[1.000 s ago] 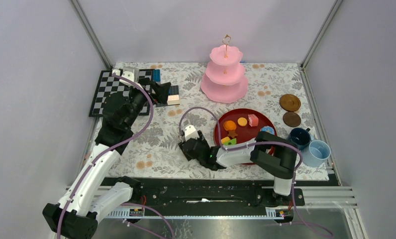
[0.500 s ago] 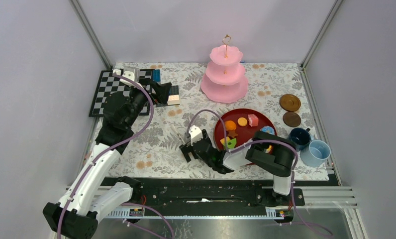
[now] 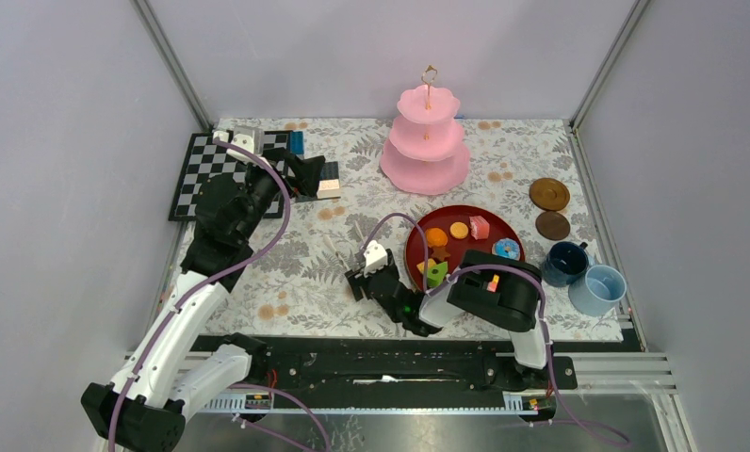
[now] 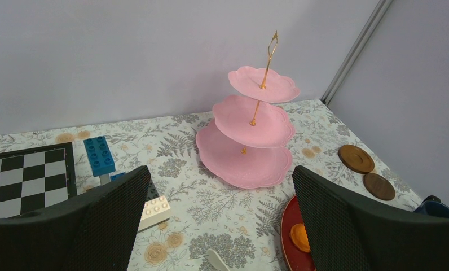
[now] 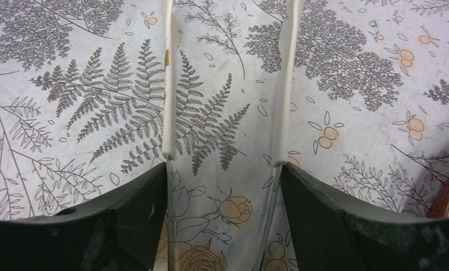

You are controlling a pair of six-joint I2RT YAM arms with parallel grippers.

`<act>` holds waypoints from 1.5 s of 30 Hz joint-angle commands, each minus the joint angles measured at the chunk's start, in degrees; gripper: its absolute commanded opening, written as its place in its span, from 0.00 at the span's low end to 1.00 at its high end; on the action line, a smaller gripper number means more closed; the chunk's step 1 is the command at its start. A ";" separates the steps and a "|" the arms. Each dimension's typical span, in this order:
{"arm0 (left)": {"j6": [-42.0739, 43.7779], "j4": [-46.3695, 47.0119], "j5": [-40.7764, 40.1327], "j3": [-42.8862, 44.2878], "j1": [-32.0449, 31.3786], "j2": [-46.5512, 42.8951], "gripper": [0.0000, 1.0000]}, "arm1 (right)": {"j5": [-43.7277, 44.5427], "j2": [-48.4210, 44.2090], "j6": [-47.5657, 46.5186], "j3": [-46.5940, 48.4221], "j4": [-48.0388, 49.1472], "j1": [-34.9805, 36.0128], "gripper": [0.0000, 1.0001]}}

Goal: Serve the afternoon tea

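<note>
Right elbow (image 3: 494, 287) swung in; right gripper (image 5: 224, 169) pinching white tongs (image 5: 168, 84), left gripper (image 4: 220, 175) splayed; tongs could twist, slip before sweets (image 3: 435, 237)

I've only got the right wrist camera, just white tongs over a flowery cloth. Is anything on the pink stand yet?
Observer: No, all three tiers of the pink three-tier stand are bare.
Operator: Where are the sweets?
Observer: The toy sweets sit on the dark red tray, immediately right of the right gripper that grips the white tongs.
Operator: And the other arm?
Observer: The left gripper hangs open and empty beside the chessboard, facing the stand.
</note>
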 commanded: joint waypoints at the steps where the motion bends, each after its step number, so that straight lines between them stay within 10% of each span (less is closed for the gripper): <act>1: -0.54 2.87 1.36 1.56 -0.12 -0.07 0.99 | 3.71 -0.72 -0.70 -1.42 -3.54 0.10 0.75; 21: -0.62 2.79 1.21 1.65 -0.12 -0.22 0.99 | -1.13 -24.16 7.66 8.19 -39.92 -1.56 0.62; 37: -1.05 2.58 1.15 1.89 -0.71 0.25 0.99 | -23.11 -44.05 19.44 22.84 -100.56 -23.05 0.57; 45: -1.24 2.36 1.34 2.09 -1.25 0.64 0.99 | -27.43 -50.02 23.46 19.41 -110.11 -26.18 0.57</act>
